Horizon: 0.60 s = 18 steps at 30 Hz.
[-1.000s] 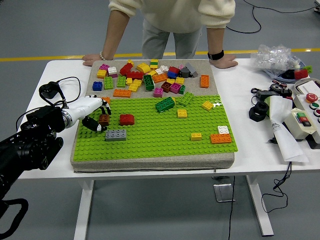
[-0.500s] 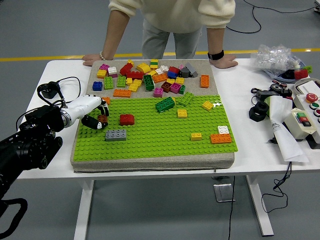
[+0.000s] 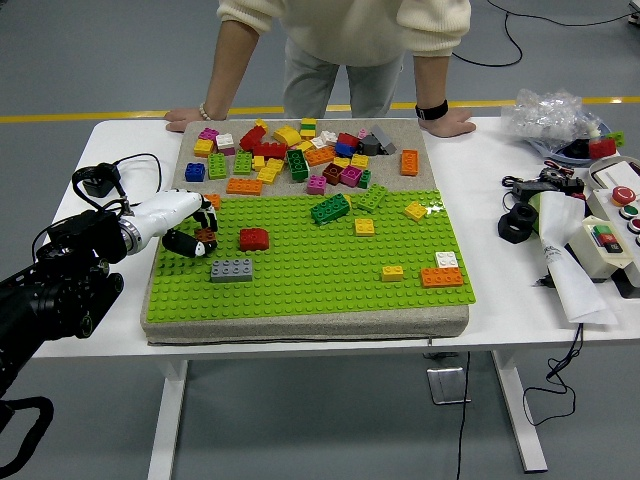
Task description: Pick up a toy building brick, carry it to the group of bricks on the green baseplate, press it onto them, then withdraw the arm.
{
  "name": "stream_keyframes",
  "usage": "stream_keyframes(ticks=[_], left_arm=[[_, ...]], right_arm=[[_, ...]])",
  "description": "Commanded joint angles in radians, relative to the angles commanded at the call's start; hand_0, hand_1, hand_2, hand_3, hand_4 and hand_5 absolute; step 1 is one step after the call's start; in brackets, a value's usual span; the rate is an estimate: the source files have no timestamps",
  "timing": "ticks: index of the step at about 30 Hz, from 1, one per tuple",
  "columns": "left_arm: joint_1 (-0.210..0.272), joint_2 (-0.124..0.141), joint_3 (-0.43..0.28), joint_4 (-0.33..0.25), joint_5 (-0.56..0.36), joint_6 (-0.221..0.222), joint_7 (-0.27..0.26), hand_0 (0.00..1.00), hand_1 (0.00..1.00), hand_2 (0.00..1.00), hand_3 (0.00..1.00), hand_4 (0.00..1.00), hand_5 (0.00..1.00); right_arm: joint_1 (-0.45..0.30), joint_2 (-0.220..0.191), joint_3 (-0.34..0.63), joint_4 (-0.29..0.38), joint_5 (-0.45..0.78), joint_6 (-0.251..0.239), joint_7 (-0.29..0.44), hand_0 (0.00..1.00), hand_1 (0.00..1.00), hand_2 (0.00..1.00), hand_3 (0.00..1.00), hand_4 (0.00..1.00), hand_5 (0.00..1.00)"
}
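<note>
My left hand [image 3: 192, 232], white with black fingertips, reaches in over the left edge of the green baseplate [image 3: 310, 275]. Its fingers are curled on a small brown brick [image 3: 205, 237] just above the plate. A red brick [image 3: 253, 238] lies right of the hand and a grey brick [image 3: 231, 270] sits below it. Further right on the plate are a green brick [image 3: 329, 208], yellow bricks [image 3: 364, 226] and an orange brick with a white one [image 3: 441, 273]. A pile of loose bricks [image 3: 300, 155] covers the beige mat behind the plate. My right arm is out of view.
A person stands at the far side with one hand [image 3: 188, 118] and the other hand [image 3: 448, 122] resting on the table edge. At the right lie a control box [image 3: 615, 225], folded paper [image 3: 565, 250], black parts [image 3: 520, 222] and a plastic bag [image 3: 550, 112].
My left hand has drawn slightly left and back, taking the brown brick with it. Nothing else on the plate has moved.
</note>
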Motion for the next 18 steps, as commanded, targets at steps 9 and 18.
stream_keyframes(ticks=[9,18], left_arm=[[0.019,0.013,-0.016,-0.047,0.006,-0.002,-0.003,0.914,0.612,0.536,0.490,0.633,0.148],[0.046,0.030,-0.032,-0.114,0.015,-0.004,-0.003,0.911,0.608,0.536,0.491,0.630,0.143]], right_arm=[[-0.003,-0.001,0.003,0.000,-0.002,0.001,-0.001,0.780,0.706,0.745,0.684,0.947,0.695],[-0.005,-0.001,0.005,0.000,-0.004,0.001,-0.001,0.780,0.706,0.746,0.683,0.947,0.694]])
